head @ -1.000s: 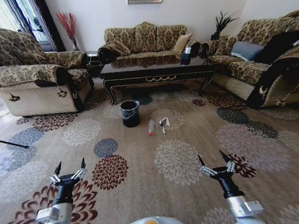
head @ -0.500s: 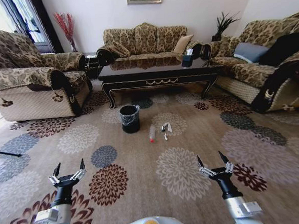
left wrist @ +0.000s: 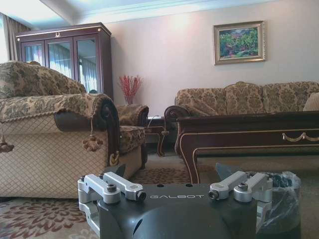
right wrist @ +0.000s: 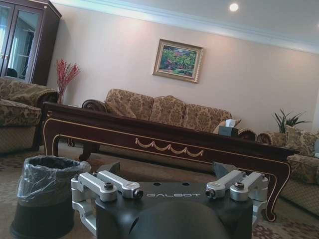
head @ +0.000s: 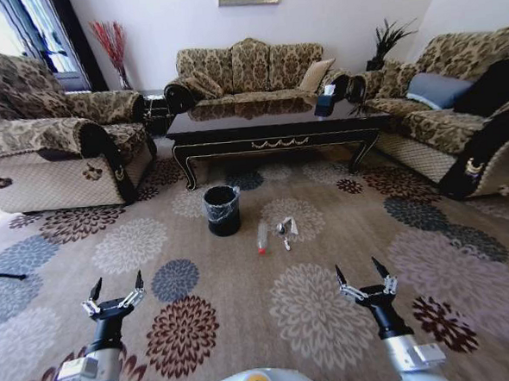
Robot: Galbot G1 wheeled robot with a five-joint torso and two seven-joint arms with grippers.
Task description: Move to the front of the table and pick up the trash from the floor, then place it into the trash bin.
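Looking down from the head view, the trash lies on the patterned carpet in front of the table (head: 272, 129): a clear bottle (head: 262, 237) with its red cap toward the robot, and just beside it, on the robot's right, crumpled white paper (head: 286, 229) with a small scrap. The trash bin (head: 223, 210) stands near the bottle, on its left and slightly nearer the table. Both arms are held low and forward; the left gripper (head: 115, 290) and the right gripper (head: 361, 276) each have their fingers spread apart and hold nothing. The litter is well apart from both, ahead and between them, a little closer to the right gripper's side.

In the left wrist view, the left gripper's fingers (left wrist: 119, 185) stand wide, and the lined bin (left wrist: 281, 201) sits beyond them, before the dark table rail (left wrist: 259, 135).

In the right wrist view, the right gripper's fingers (right wrist: 115, 185) are likewise parted, with the bin (right wrist: 47, 194) off to one side and the table's gold-scrolled front rail (right wrist: 169, 147) behind.

The risks, as I judge them: driving too far could nudge the light bottle so it rolls under the table, or knock the bin over. The paper is thin and flat, so a grasp may close on carpet instead.
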